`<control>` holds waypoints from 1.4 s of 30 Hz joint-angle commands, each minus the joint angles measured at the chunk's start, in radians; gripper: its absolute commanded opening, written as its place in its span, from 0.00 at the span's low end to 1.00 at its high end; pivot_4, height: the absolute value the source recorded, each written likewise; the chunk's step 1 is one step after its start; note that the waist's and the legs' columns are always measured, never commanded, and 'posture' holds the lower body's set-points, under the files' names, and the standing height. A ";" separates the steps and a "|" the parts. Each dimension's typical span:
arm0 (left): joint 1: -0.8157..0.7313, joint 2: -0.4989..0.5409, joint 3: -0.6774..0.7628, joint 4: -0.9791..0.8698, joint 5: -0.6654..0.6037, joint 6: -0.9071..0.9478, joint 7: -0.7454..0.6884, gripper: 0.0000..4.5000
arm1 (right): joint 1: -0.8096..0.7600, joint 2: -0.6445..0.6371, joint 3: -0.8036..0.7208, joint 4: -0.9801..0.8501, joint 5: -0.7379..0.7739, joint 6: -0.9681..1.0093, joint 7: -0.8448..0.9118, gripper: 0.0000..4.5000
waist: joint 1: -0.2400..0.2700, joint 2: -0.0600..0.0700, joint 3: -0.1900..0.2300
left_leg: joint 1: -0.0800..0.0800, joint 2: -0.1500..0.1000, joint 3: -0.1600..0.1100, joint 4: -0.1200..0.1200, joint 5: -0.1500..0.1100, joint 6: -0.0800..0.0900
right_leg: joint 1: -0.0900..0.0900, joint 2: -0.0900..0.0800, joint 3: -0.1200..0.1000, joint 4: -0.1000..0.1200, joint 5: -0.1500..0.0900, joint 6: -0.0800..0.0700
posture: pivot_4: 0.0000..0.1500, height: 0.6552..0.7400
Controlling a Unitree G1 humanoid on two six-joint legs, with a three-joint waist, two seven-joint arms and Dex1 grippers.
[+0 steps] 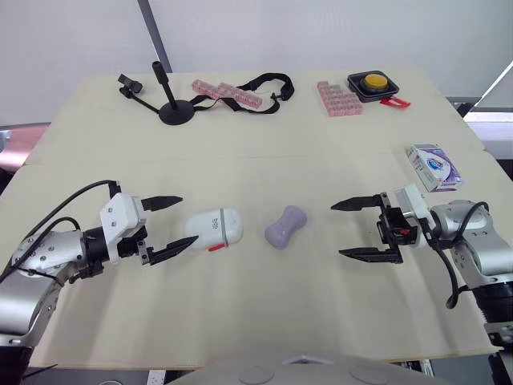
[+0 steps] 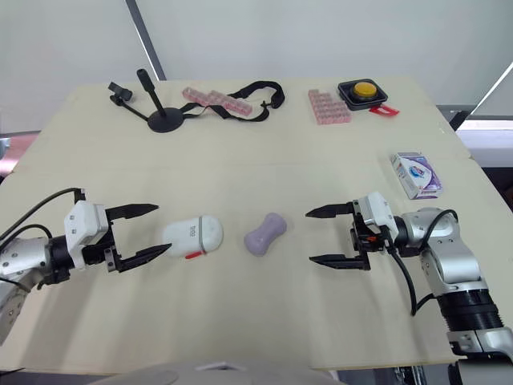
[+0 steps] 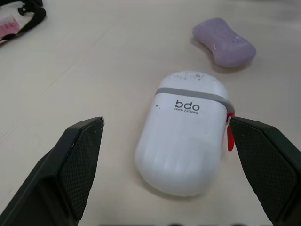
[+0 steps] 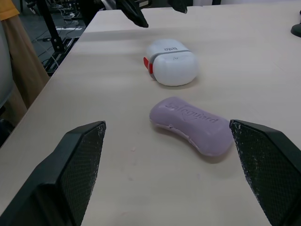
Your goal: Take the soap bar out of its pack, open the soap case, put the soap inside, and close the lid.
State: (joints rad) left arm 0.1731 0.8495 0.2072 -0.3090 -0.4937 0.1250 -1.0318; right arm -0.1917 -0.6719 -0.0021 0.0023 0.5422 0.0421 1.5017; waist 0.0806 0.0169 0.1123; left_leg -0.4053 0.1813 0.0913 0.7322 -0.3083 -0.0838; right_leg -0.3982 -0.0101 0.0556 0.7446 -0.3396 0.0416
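Soap bar [image 1: 286, 226] is already out of its pack [image 1: 433, 167] and lies bare on the table [image 1: 264, 152], between the two end effectors and just ahead of the right one. Pack sits behind and outboard of the right end effector [image 1: 337, 230], well apart from it. Soap case [image 1: 216, 228] is shut, lying flat right at the fingertips of the left end effector [image 1: 187, 219], with the bar just beyond it.

Both end effectors are spread wide and hold nothing. Left fingers bracket the near rounded end of the case. One fingertip is still a little short of the red latch [image 3: 229, 136].

Step in hand, as I read it: open the case.

- Advance the left end effector a little further so the fingers span the lower shell below the grey seam, not the lid, then close firmly. The shell is smooth, rounded plastic and will likely squirt out of a shallow pinch.
- Keep the latch side free.
- Bring the right end effector past the bar without nudging it, and work the latch with one fingertip.
- Lift the lid only once the shell is pinned.
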 commanded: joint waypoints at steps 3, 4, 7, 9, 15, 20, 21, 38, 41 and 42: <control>-0.071 0.068 -0.042 0.070 0.013 0.034 -0.121 1.00 | 0.001 0.001 -0.002 -0.024 -0.004 -0.013 -0.003 1.00 | 0.003 0.000 0.000 | 0.000 0.000 0.000 0.000 0.000 0.000 | 0.000 -0.001 0.000 0.000 0.000 0.000 | 1.00 0.64; -0.081 0.072 -0.049 0.075 0.011 0.044 -0.133 1.00 | 0.000 0.002 -0.002 -0.022 -0.005 -0.014 -0.006 1.00 | 0.004 0.000 0.000 | 0.000 0.000 0.000 0.000 0.000 0.000 | 0.000 -0.001 0.000 0.000 0.000 0.000 | 1.00 0.64; -0.163 0.076 -0.122 0.134 0.082 0.004 -0.180 1.00 | 0.001 0.004 -0.001 -0.015 -0.013 -0.021 -0.014 1.00 | 0.008 0.000 0.000 | 0.000 0.000 0.000 0.000 0.000 0.000 | 0.000 -0.001 -0.001 0.001 0.000 0.000 | 1.00 0.64; -0.213 0.065 -0.146 0.157 0.090 0.014 -0.193 1.00 | -0.001 0.005 -0.001 -0.012 -0.018 -0.025 -0.020 1.00 | 0.009 0.000 0.000 | 0.000 0.000 0.000 0.001 0.000 0.000 | -0.001 -0.001 -0.001 0.002 0.000 0.000 | 1.00 0.64; -0.283 0.045 -0.214 0.222 0.148 -0.051 -0.233 1.00 | -0.006 0.005 -0.008 -0.006 -0.023 -0.023 -0.042 1.00 | 0.008 0.000 0.000 | -0.002 0.000 0.000 0.001 0.000 0.000 | -0.001 0.000 -0.001 0.006 0.000 0.000 | 1.00 0.64; -0.282 0.006 -0.255 0.209 0.180 -0.064 -0.218 1.00 | 0.008 0.007 -0.011 -0.023 -0.020 -0.019 -0.063 1.00 | 0.013 0.000 0.000 | -0.003 0.000 0.000 0.002 0.000 0.000 | -0.001 -0.001 -0.001 0.006 0.000 0.000 | 1.00 0.64; -0.282 -0.004 -0.264 0.214 0.192 -0.073 -0.211 1.00 | 0.012 0.008 -0.010 -0.028 -0.020 -0.018 -0.068 1.00 | 0.015 0.000 0.000 | -0.003 0.000 0.000 0.002 0.000 0.000 | -0.001 -0.001 -0.001 0.006 0.000 0.000 | 1.00 0.64; -0.320 -0.088 -0.283 0.254 0.258 -0.097 -0.124 1.00 | 0.018 -0.006 -0.008 -0.051 -0.019 0.001 -0.085 1.00 | 0.022 0.000 0.000 | -0.003 0.000 0.000 0.003 0.000 0.000 | -0.001 -0.001 -0.001 0.006 0.000 0.000 | 1.00 0.64; -0.316 -0.088 -0.281 0.252 0.247 -0.091 -0.124 1.00 | 0.020 -0.007 -0.006 -0.053 -0.020 0.001 -0.083 1.00 | 0.024 0.000 0.000 | -0.004 0.000 0.000 0.003 0.000 0.000 | -0.001 -0.001 -0.001 0.006 0.000 0.000 | 1.00 0.64; -0.315 -0.088 -0.281 0.251 0.245 -0.090 -0.124 1.00 | 0.019 -0.008 -0.006 -0.052 -0.021 0.001 -0.083 1.00 | 0.024 0.000 0.000 | -0.004 0.000 0.000 0.003 0.000 0.000 | -0.001 -0.001 -0.001 0.006 0.000 0.000 | 1.00 0.64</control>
State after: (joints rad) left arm -0.1385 0.7574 -0.0899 -0.0521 -0.2411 0.0341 -1.1590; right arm -0.1691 -0.6670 0.0080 -0.0199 0.5153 0.0457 1.4165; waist 0.1049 0.0165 0.1122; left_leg -0.4089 0.1812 0.0912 0.7353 -0.3082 -0.0840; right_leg -0.3990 -0.0109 0.0548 0.7508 -0.3395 0.0416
